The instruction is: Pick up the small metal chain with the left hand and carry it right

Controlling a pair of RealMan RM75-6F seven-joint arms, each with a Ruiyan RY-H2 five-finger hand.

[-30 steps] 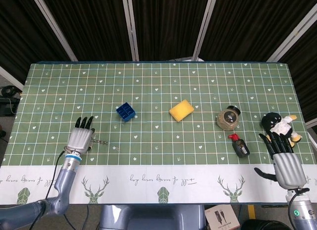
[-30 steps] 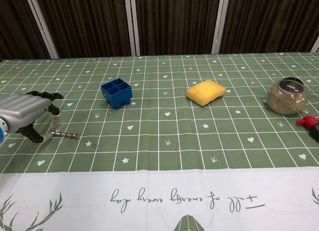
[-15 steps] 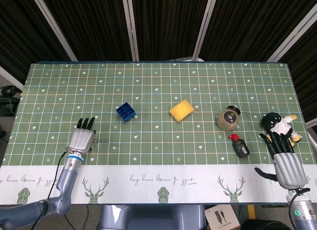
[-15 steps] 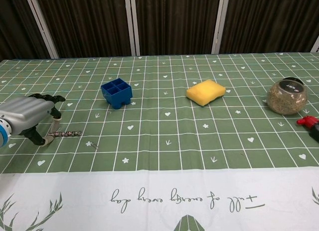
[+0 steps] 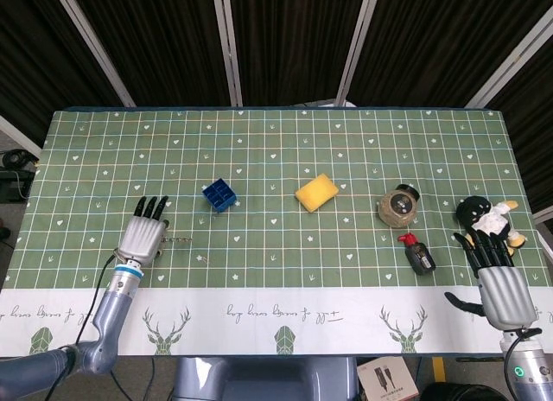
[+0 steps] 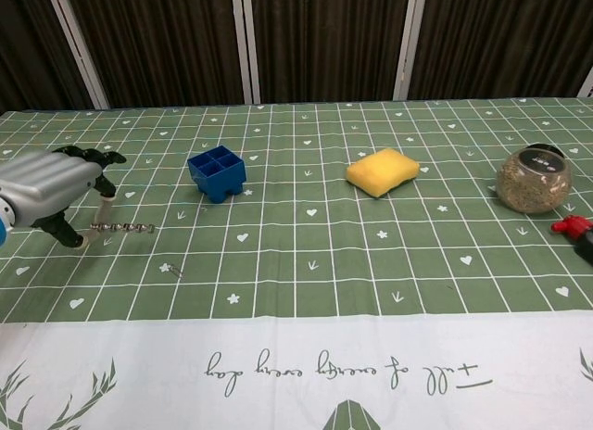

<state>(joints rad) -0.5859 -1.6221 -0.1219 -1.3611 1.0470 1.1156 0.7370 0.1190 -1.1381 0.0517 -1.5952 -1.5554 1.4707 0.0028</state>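
Chain (image 6: 119, 228), small, metal: you have one end pinched under your left hand (image 6: 51, 194) at the left edge of the chest view; the rest runs out to the right as a short straight line, at or just off the green checked surface (image 6: 315, 263), and I cannot tell whether that free end is touching. Held by its end, presumably because the pale piece there offers a grip, and the rest sticks out straight rather than hangs bunched.

Left hand fingers (image 6: 93, 158): curled down over the chain's near end, grasping it. In the head view this hand (image 5: 143, 235) sits in the lower left, with the chain (image 5: 179, 240) just beside it on the right.

Right hand (image 5: 498, 280): lower right of the head view, fingers spread and straight, holding nothing, parked well apart from the work.

Small metal bit (image 6: 170, 269): lies apart, lower right of the chain; I cannot tell what it is.

Blue compartment tray (image 6: 217, 172): upper right of the chain, near your path. Lift before you travel, or the free end may snag it.

Yellow sponge (image 6: 383, 170): centre, further along.

Round jar (image 6: 532, 178), red-capped dark bottle (image 5: 418, 254), penguin toy (image 5: 486, 218): right side, grouped close to the right hand.

Step in hand, by my judgement: grasp made, carry rightward barely begun.
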